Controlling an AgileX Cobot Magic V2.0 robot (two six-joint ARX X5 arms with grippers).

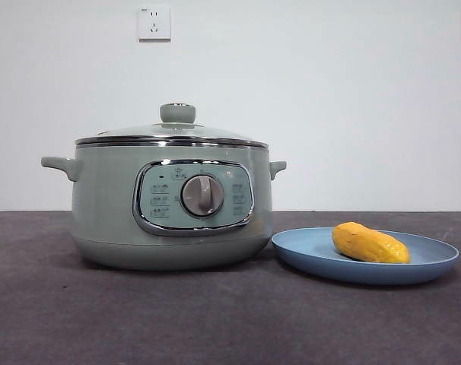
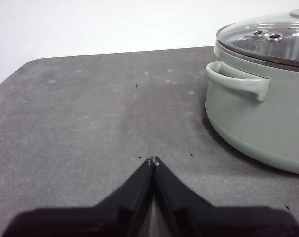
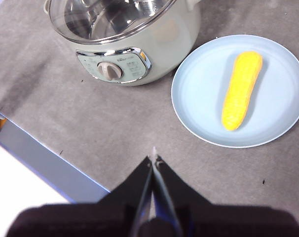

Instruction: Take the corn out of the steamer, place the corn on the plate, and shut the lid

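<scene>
Corn plated, steamer covered on a dark grey tabletop.

The corn lies on the light-blue plate, which sits just beside the pale-green steamer; the lid rests on the pot, its knob upright at centre. The left gripper hangs over bare table near the steamer's side handle, jaws pressed together. The right gripper hovers above the table in front of the plate, jaws likewise closed on nothing.
</scene>
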